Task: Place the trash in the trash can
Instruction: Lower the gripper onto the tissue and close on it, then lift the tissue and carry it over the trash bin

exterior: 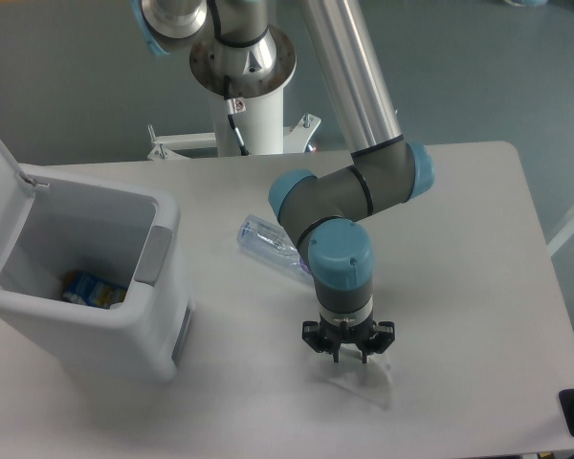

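Though blurred, bag (pixel 364 381) perhaps under fingers (pixel 348 352)

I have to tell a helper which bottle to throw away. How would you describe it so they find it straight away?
Start at the white trash can on the table's left side, lid open. Just right of it, by the robot's blue elbow joint, the bottle lies on its side. It is clear plastic, but not the clear plastic bag under the gripper nearer the front edge.
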You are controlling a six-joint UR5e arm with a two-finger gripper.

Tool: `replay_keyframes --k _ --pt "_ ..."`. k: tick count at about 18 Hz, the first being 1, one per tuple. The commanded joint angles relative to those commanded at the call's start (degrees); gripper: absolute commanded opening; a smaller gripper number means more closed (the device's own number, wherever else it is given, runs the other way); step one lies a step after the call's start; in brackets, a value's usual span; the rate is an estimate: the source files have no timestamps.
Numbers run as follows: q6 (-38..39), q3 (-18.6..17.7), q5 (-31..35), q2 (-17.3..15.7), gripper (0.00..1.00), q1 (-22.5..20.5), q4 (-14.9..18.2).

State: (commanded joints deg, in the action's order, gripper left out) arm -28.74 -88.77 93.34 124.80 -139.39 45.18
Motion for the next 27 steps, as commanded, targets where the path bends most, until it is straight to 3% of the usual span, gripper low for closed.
replay_keyframes --k 7,13,27 --pt "2.3 1.2 -0.9 0.0 0.01 0.0 0.0" --pt "8.3 4.2 -8.5 -2.1 0.00 -0.5 0.0" --pt "15.9 4.7 -31.2 -21.3 0.01 -0.4 0.4"
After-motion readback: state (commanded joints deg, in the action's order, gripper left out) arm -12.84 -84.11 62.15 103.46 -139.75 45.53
